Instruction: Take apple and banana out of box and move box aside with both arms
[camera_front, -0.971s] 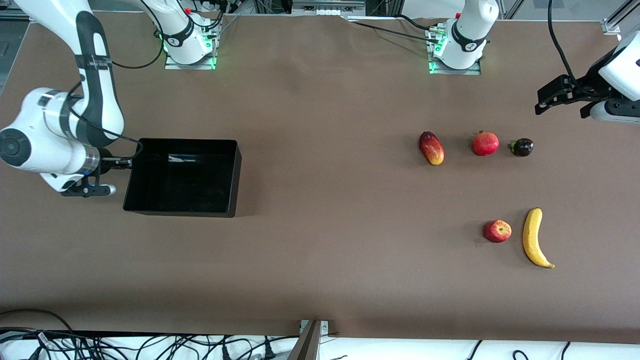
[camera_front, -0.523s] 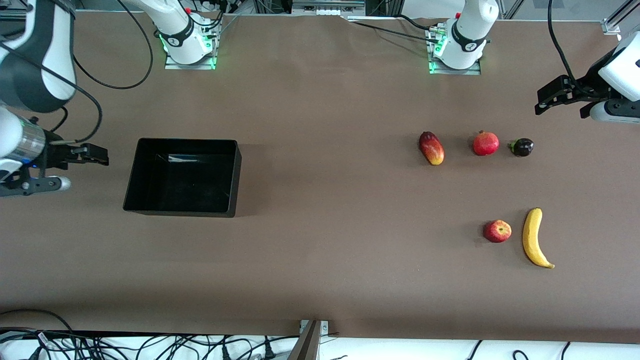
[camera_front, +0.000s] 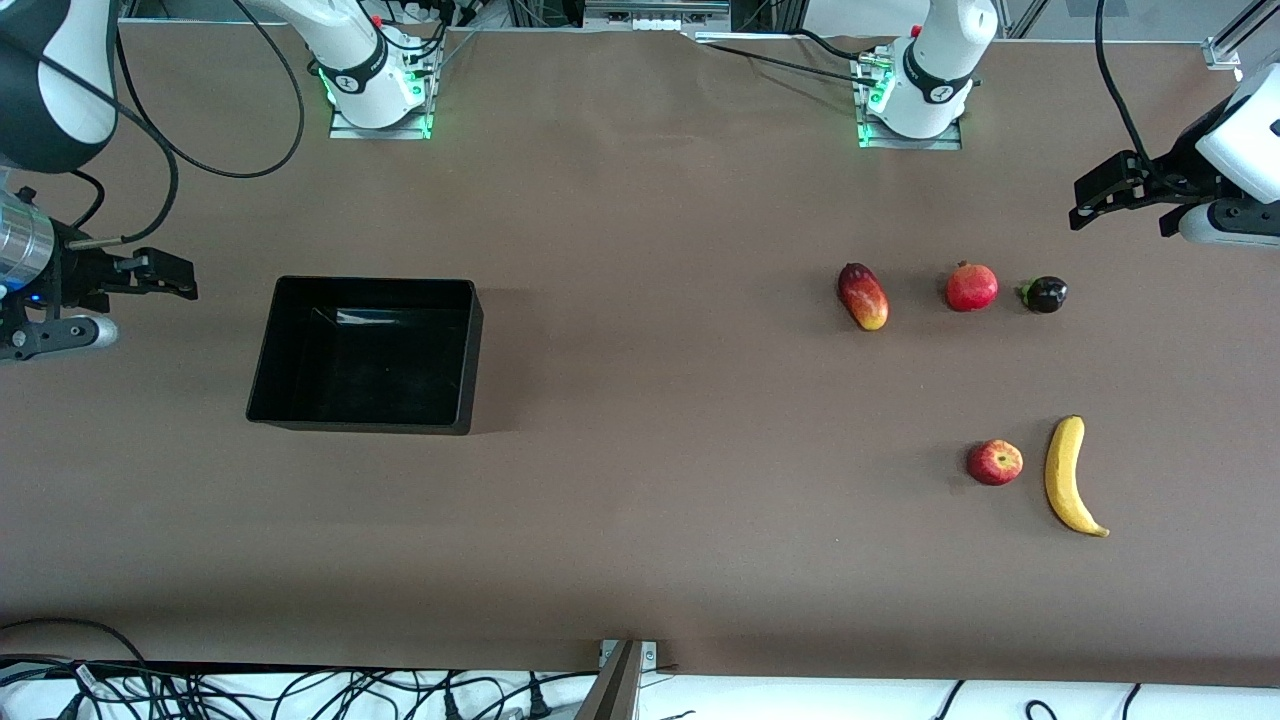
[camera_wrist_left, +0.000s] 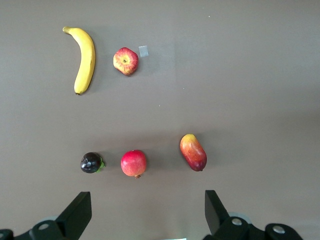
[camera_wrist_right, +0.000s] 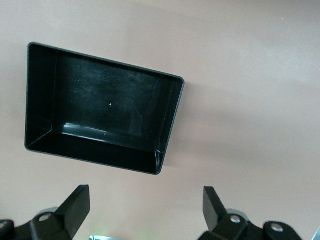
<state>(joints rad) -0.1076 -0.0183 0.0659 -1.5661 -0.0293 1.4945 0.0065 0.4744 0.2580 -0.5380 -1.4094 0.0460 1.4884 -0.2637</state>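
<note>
Both grippers spread, empty: right gripper (camera_front: 185, 283) raised high, left of black bin; left gripper (camera_front: 1085, 205) over table (camera_front: 650, 400) corner; apple (camera_front: 994, 462) beside banana (camera_front: 1067, 476).

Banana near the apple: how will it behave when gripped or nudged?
The banana lies flat on its curved side, so it probably pivots rather than rolls. Its skin looks smooth, perhaps slippery. A nudge toward the apple close beside it could bump it.

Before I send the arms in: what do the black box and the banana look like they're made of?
The box looks like hard glossy plastic: thin moulded walls, and a bright glare streak on its inside floor. The banana has a smooth, even yellow skin with a faint sheen and a darker tip; whether it is real fruit or a plastic replica cannot be told.
</note>
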